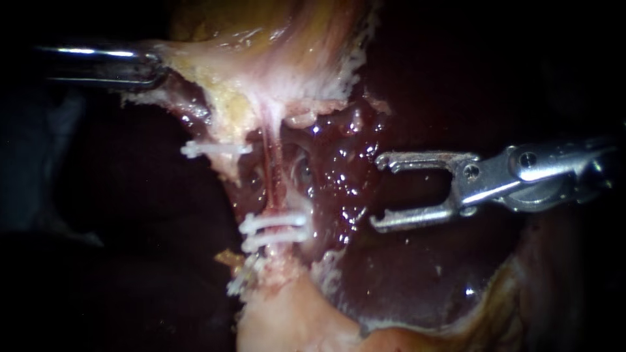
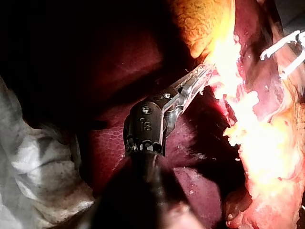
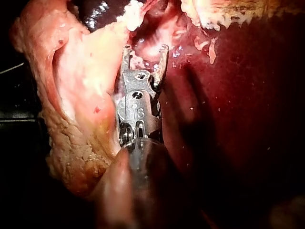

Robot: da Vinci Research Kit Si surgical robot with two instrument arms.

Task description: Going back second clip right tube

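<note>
In the middle of the endoscope view, the right tube (image 1: pixel 274 176) runs as a thin pink strand from the gallbladder (image 1: pixel 274 72) down to a pair of clips (image 1: pixel 274 231). They lie across it, one just beside the other. A lone clip (image 1: pixel 215 148) crosses the strand to the left. More white clips show lower on the stump, too tangled to count.

The right instrument (image 1: pixel 379 192) comes in from the right. Its end effector is wide open and empty, with both jaws pointing toward the tube. It is near the pair of clips but clearly apart from them, above the wet, dark liver (image 1: pixel 417 280). The right wrist view shows the same gap between the jaws, with nothing held in it.

The left instrument (image 1: pixel 149 65) enters at the upper left. Its end effector is closed on the edge of the gallbladder and holds it up, so the tube hangs stretched.

With two clips seated on the tube and the open jaws clear of them, the step in hand looks like the retreat after the second clip. The next move seems to call for a straight pull back along the shaft. The lower jaw should be kept off the liver and the tips well away from the clips. The left hold needs to be steady, so that the tube neither sags nor tugs on the clips.
</note>
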